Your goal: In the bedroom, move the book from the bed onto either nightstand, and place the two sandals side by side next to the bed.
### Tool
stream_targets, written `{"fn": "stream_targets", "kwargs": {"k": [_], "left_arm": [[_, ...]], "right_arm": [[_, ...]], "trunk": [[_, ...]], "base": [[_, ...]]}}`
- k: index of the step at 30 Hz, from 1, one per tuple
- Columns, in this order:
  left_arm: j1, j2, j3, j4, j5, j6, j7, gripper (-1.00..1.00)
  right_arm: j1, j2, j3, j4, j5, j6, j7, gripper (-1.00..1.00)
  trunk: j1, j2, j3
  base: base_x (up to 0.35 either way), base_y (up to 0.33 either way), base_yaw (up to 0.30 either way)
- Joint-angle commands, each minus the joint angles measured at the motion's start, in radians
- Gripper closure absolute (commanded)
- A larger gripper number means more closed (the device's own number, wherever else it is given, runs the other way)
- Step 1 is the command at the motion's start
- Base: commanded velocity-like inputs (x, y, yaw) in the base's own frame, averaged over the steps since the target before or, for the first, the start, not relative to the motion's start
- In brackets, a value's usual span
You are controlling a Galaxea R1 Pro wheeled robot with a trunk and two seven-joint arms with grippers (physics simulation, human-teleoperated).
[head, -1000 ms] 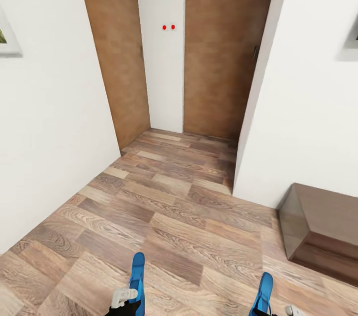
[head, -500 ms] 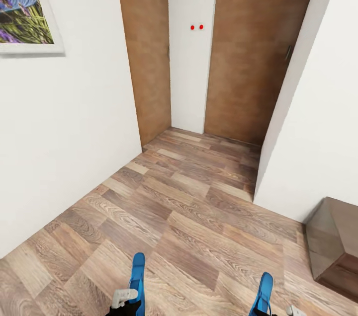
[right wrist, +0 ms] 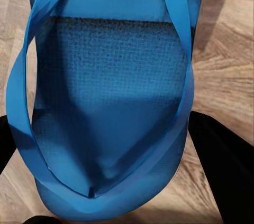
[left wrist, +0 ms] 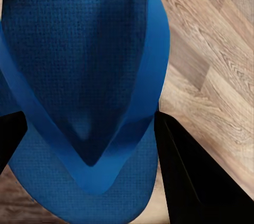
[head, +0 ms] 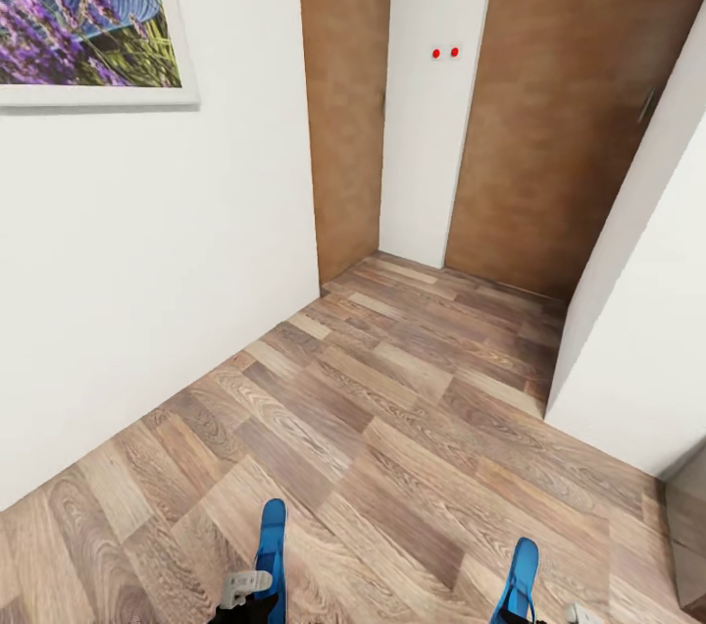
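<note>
Sandals of bright blue textured foam with thin straps were pinched one apiece, the left sandal [head: 272, 534] in my left gripper [left wrist: 90, 145], the right sandal [head: 520, 573] in my right gripper [right wrist: 106, 155], above plank flooring [head: 392, 428].

Both arms sit low at the near edge of the head view, left gripper [head: 257, 595] at near left, right gripper [head: 534, 612] at near right. Each is clamped on a sandal, left one [left wrist: 84, 102], right one [right wrist: 108, 102], dark fingers [left wrist: 190, 176] flanking the sole
</note>
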Motion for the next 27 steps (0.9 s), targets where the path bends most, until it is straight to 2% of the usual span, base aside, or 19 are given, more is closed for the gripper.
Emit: {"fn": "stream_targets", "kwargs": {"k": [1,27], "left_arm": [[-0.001,0.000,0.007,0.002,0.000,-0.001,-0.006,1.00],[-0.001,0.000,0.007,0.002,0.000,-0.001,-0.006,1.00]], "right_arm": [[0.000,0.000,-0.009,0.000,0.002,0.005,0.005,1.00],[0.000,0.000,-0.009,0.000,0.002,0.004,0.005,1.00]], "trunk": [[0.000,0.000,-0.001],[0.000,0.000,-0.001]], "base": [[0.000,0.000,0.293],[0.000,0.000,0.293]]}}
